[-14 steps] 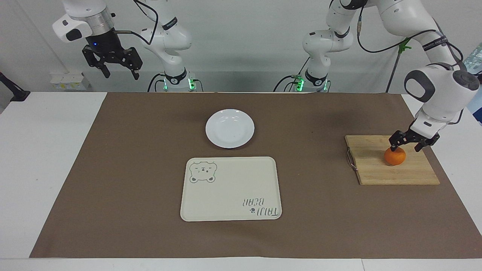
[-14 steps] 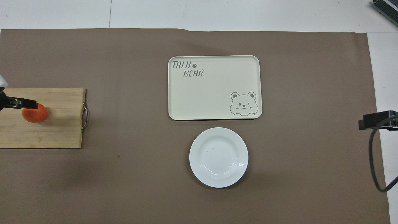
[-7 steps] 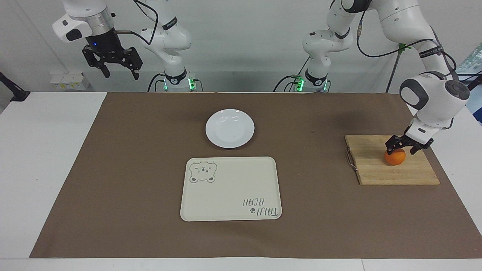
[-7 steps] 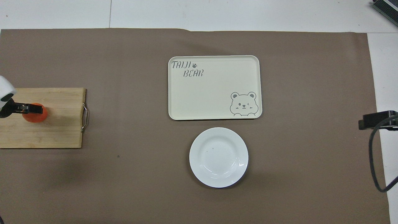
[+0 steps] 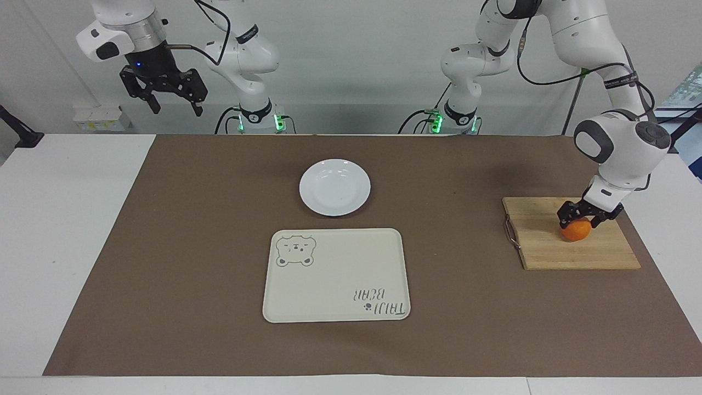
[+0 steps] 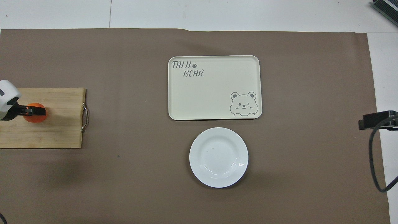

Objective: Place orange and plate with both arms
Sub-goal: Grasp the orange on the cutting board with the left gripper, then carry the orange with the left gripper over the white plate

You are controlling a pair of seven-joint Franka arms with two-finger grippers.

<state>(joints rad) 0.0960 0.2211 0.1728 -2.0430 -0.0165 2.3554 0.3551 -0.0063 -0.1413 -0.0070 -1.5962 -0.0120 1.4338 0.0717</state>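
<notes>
My left end effector at the orange on the wooden board; my right arm waits.

The plate (image 5: 334,187) sits nearest my bases on the brown mat (image 5: 164,247), with the cream bear tray (image 5: 335,275) just beside it, farther out. My right end effector (image 5: 163,92) waits raised and released at its own end of the desk (image 5: 60,230). At my left arm's end, the orange (image 5: 575,230) rests on the wooden board (image 5: 570,253), and my left end effector (image 5: 580,219) straddles its top, fingers against its sides; whether I grip it firmly I cannot tell.
</notes>
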